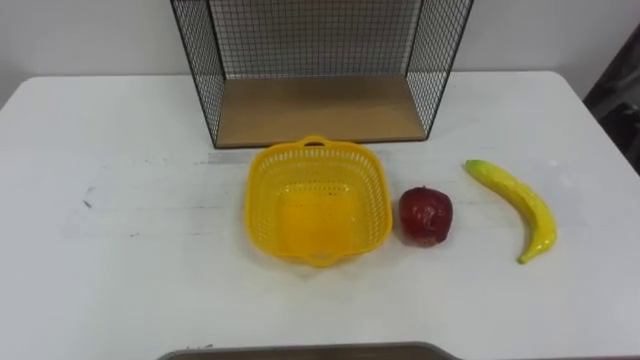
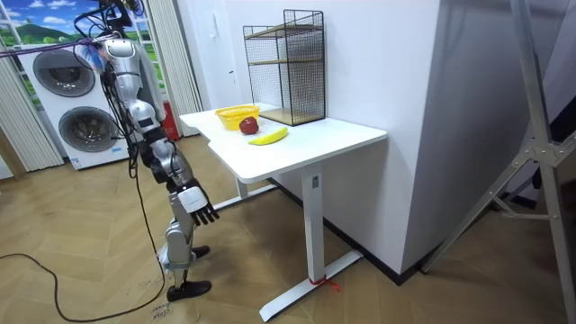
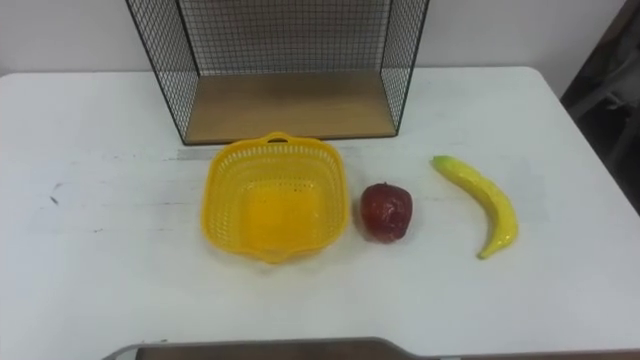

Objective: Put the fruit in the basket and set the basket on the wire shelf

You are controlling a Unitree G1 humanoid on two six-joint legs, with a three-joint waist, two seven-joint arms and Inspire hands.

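- The white table (image 1: 120, 200) lay broad before me, with faint grey scuffs on its left part.
- In the room view it stood on a white frame with a flat foot.
- Two front-loading washing machines (image 2: 76, 108) stood stacked at the room view's left.
- Pale vertical blinds (image 2: 184, 63) hung just beside them.
- The wooden floor (image 2: 405, 297) ran under it all.
- A white wall (image 2: 468, 135) rose behind the table.
- A metal stand (image 2: 538, 144) stood at the room view's right.

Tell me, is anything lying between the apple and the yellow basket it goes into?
Nothing visible does. The apple sits on the table just right of the basket, which is empty and open at the top.
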